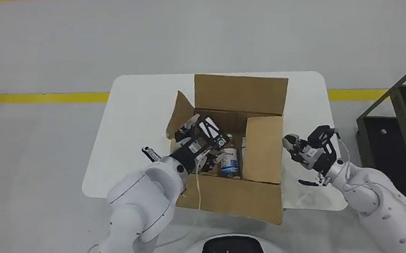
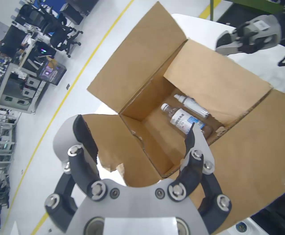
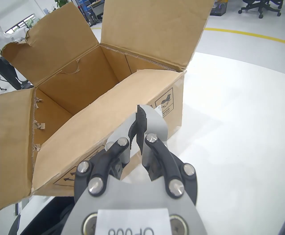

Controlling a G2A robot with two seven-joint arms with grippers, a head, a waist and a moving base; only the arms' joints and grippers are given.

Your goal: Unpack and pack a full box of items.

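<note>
I judge the unpacking barely begun: inside the open brown cardboard box [image 1: 241,94], a clear plastic bottle with a white-and-blue label [image 2: 181,119] and a slim white bottle [image 2: 190,104] lie side by side on the floor, near the middle. My left hand [image 2: 135,121] hangs released over the box's near-left corner, holding nothing. My right hand [image 3: 139,118] is clenched on nothing, just outside the right wall. The right flap [image 1: 264,148] leans inward beside both bottles, so I would enter from the left. The torn left flap [image 2: 106,138] stands close beside my left finger. The white rounded worktop [image 1: 136,122] offers setting-down room left of the box.
</note>
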